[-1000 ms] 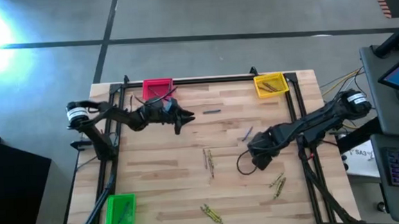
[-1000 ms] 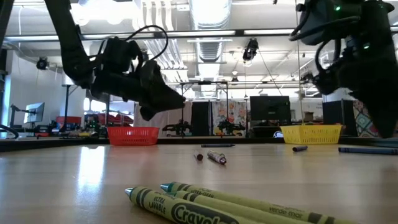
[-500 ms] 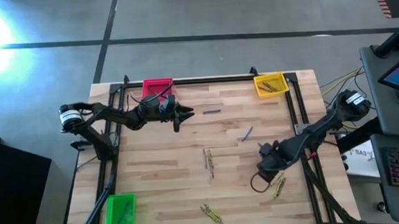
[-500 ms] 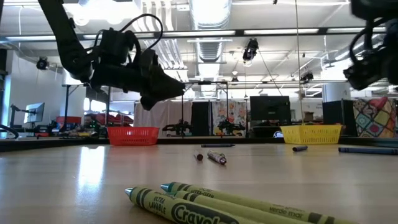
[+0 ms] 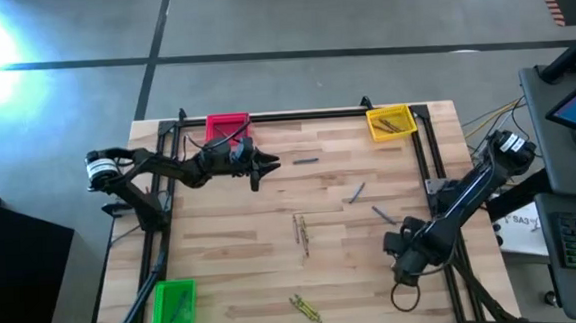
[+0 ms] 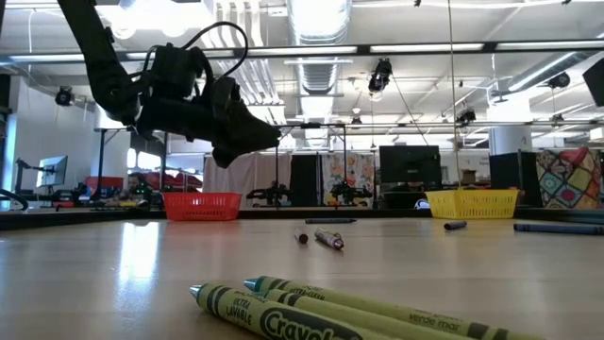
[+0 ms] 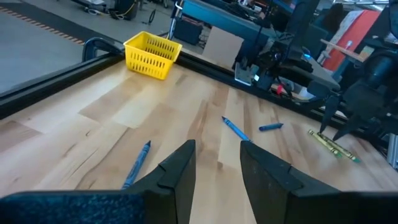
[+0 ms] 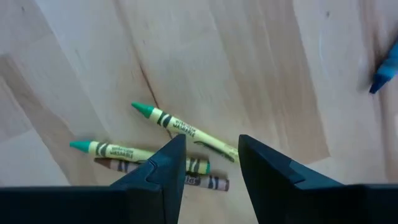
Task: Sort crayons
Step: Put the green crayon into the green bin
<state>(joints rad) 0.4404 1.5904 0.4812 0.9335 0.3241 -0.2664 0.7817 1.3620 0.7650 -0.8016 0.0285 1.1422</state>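
Crayons (image 8: 180, 126) lie scattered over the bench (image 5: 223, 246); only the right wrist view shows three together under the right gripper (image 8: 210, 168), its jaws narrowly parted and empty, arm reaching low toward the bench's near right. Left gripper (image 7: 216, 165) hovers beside the pink bin (image 5: 226, 126), jaws likewise parted and empty.
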